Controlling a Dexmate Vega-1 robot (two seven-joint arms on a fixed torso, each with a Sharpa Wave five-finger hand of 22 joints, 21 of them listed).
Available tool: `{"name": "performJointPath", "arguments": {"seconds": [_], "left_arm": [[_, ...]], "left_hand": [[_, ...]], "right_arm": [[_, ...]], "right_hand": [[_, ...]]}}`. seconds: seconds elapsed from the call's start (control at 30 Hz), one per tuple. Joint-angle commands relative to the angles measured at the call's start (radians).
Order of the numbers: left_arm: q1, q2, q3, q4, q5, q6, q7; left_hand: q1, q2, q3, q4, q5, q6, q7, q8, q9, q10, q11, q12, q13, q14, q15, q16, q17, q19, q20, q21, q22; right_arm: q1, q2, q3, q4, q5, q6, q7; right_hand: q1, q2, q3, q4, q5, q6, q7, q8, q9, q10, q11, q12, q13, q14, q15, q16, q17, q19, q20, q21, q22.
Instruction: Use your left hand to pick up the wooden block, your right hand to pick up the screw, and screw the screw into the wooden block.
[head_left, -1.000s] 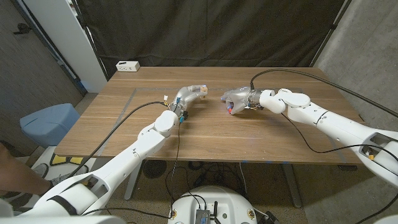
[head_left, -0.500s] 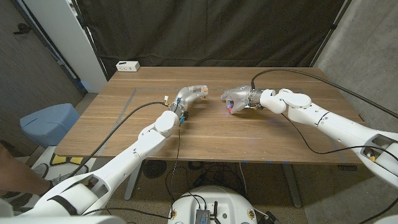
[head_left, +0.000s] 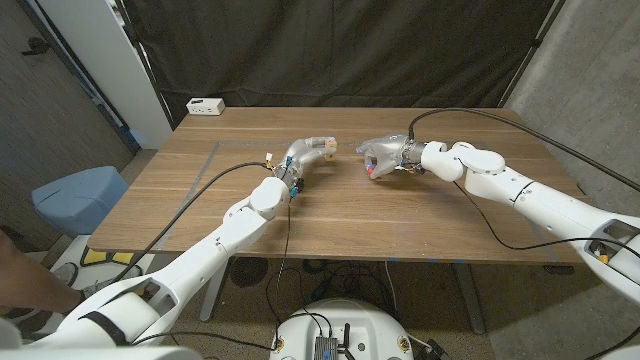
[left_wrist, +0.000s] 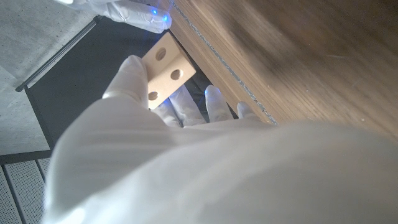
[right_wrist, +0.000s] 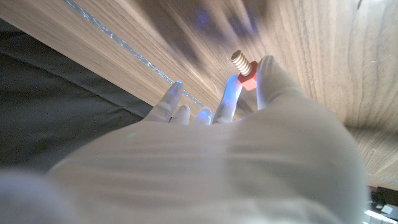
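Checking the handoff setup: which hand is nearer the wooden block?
Left. The left hand holds the wooden block in its fingers. The right hand holds the screw and sits apart from the block, across a gap of table.

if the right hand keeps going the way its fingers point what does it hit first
Probably the wooden block held up by the left hand; the right hand, pinching the screw, points across the gap toward it, though depth is unclear.

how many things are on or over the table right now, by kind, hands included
robot hands: 2, left hand and right hand
wooden block: 1, gripped by the left hand
screw: 1, red-headed, pinched by the right hand
white box: 1, at the far left corner
total: 5
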Motion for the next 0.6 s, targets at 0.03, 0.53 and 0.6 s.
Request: {"name": "performJointPath", "arguments": {"seconds": [0.03, 0.53, 0.6], "left_arm": [[-0.023, -0.012, 0.012, 0.03, 0.012, -0.02, -0.015], [-0.041, -0.02, 0.026, 0.035, 0.033, -0.038, -0.026], [-0.041, -0.021, 0.027, 0.034, 0.035, -0.04, -0.027]], "left_hand": [[0.005, 0.011, -0.002, 0.003, 0.008, 0.032, -0.004, 0.006, 0.004, 0.011, -0.001, 0.006, 0.031, 0.007, -0.102, 0.007, 0.003, 0.0, -0.003, 0.003, 0.004], [0.005, 0.013, -0.004, 0.002, 0.009, 0.035, -0.002, 0.007, 0.003, 0.014, -0.001, 0.005, 0.034, 0.009, -0.103, 0.008, 0.003, 0.0, -0.004, 0.003, 0.004], [0.005, 0.013, -0.004, 0.002, 0.009, 0.036, -0.002, 0.007, 0.003, 0.014, -0.001, 0.005, 0.035, 0.01, -0.103, 0.008, 0.003, 0.0, -0.004, 0.003, 0.004]], "right_arm": [[-0.034, -0.018, 0.043, -0.038, 0.059, -0.036, -0.005], [-0.093, -0.03, 0.107, -0.102, 0.16, -0.1, -0.032], [-0.101, -0.035, 0.115, -0.11, 0.169, -0.106, -0.039]], "right_hand": [[0.008, 0.0, 0.008, 0.001, -0.002, 0.01, 0.0, 0.009, 0.005, 0.011, 0.003, 0.006, 0.003, 0.01, -0.106, 0.004, 0.004, 0.009, -0.094, -0.001, 0.001], [0.008, -0.001, 0.012, 0.003, -0.003, 0.014, 0.001, 0.026, 0.016, 0.023, 0.01, 0.006, 0.003, 0.013, -0.104, 0.002, 0.005, 0.012, -0.092, -0.003, 0.001], [0.007, -0.001, 0.012, 0.003, -0.003, 0.013, 0.001, 0.027, 0.017, 0.022, 0.008, 0.005, 0.003, 0.015, -0.105, 0.002, 0.005, 0.013, -0.091, -0.004, 0.001]]}}
